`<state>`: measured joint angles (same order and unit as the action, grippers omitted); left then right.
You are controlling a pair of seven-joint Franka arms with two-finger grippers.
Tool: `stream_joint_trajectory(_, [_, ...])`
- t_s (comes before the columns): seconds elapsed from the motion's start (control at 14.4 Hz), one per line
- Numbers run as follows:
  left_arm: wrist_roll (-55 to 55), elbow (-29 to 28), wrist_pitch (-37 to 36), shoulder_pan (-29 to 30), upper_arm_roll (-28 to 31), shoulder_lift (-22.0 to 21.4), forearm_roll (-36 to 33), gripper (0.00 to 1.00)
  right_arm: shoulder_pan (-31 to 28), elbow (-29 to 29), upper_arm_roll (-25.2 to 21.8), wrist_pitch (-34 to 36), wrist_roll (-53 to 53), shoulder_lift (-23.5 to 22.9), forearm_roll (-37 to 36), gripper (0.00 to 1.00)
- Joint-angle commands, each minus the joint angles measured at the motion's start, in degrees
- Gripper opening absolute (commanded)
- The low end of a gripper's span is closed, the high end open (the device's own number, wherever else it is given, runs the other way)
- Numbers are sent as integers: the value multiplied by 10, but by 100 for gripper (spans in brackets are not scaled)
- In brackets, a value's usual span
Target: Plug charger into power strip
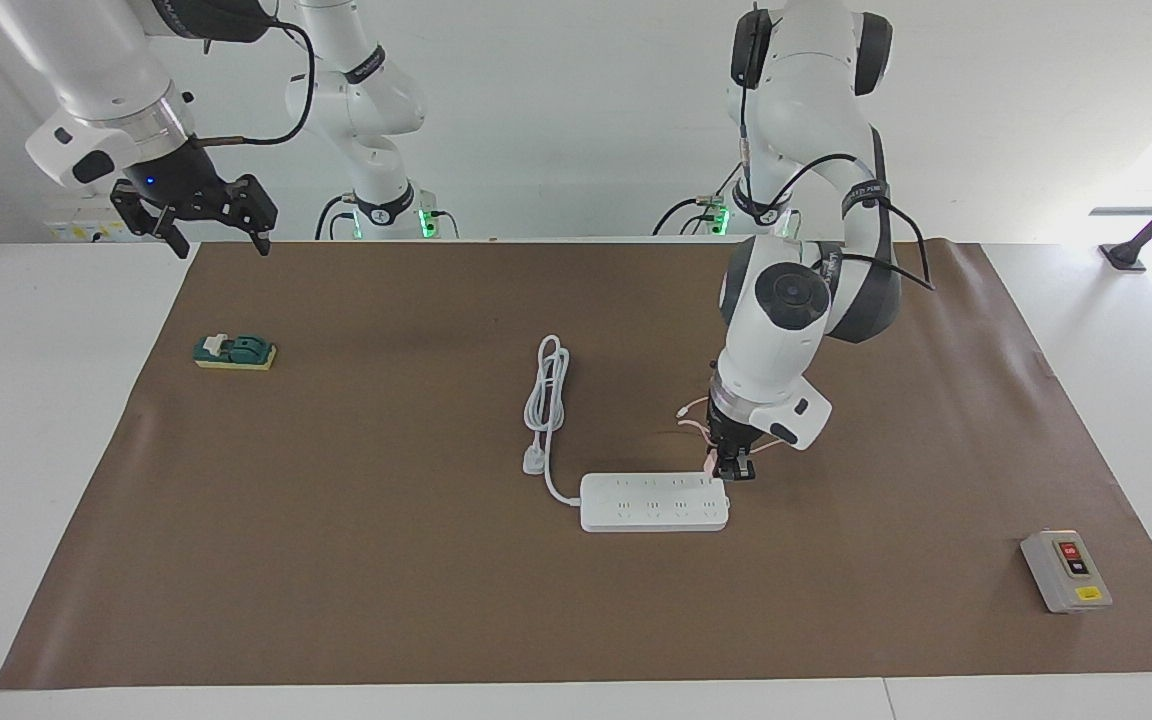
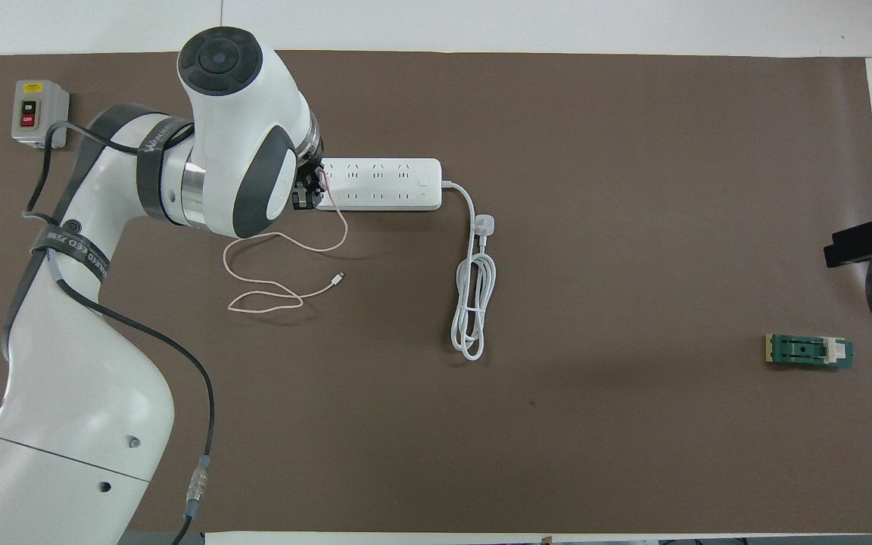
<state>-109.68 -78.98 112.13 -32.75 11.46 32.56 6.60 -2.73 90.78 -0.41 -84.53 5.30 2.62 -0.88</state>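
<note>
the left tool [image 1: 733, 468] grips the charger [image 1: 710, 462] over the end of the power strip [image 1: 654, 501] toward the left arm (whether they touch, i cannot tell); its pink cable [image 2: 277, 261] trails nearer the robots than the strip; the right tool [image 1: 204, 215] waits, fingers spread, over the tabletop [image 1: 56, 420] edge.

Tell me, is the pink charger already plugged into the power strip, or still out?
Cannot tell. The left gripper holds the charger at the power strip end toward the left arm; whether its pins are in a socket does not show.
</note>
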Motion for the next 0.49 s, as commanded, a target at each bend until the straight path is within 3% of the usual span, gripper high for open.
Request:
stream_joint_trajectory(0.0, [-11, 18, -4, -6, 6, 17, -7, 0, -11, 19, 3, -8, 9, 16, 14, 100])
stream_joint_trajectory(0.42, [-1, 19, -4, -5, 6, 33, -8, 0, -10, 18, 5, -6, 11, 16, 12, 100])
